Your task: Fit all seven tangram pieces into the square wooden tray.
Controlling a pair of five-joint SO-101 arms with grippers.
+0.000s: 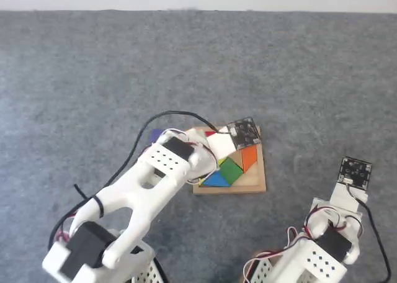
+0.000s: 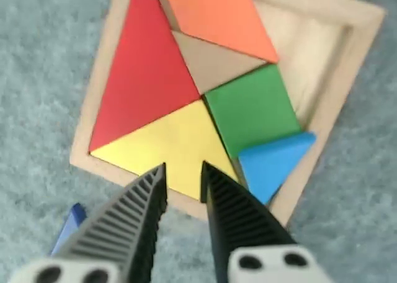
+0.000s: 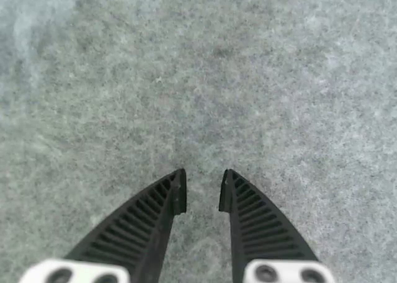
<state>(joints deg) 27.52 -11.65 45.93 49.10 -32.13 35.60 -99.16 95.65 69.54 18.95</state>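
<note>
Jaws of the left gripper (image 2: 183, 171) stand slightly apart, empty, above the yellow triangle (image 2: 167, 146) in the wooden tray (image 2: 358, 38). Beside it lie the red triangle (image 2: 146, 78), orange piece (image 2: 217, 16), tan triangle (image 2: 211, 62) and green square (image 2: 254, 106). The blue triangle (image 2: 273, 162) overlaps the rim. The right gripper (image 3: 201, 177) is likewise apart over grey carpet (image 3: 248, 78).

Left arm (image 1: 146, 190), right arm (image 1: 319, 255): white plastic, perforated shells, looping black cables (image 1: 166, 113) (some red-white wires); fingers (image 2: 133, 215) black, ribbed, screwed white bases.
</note>
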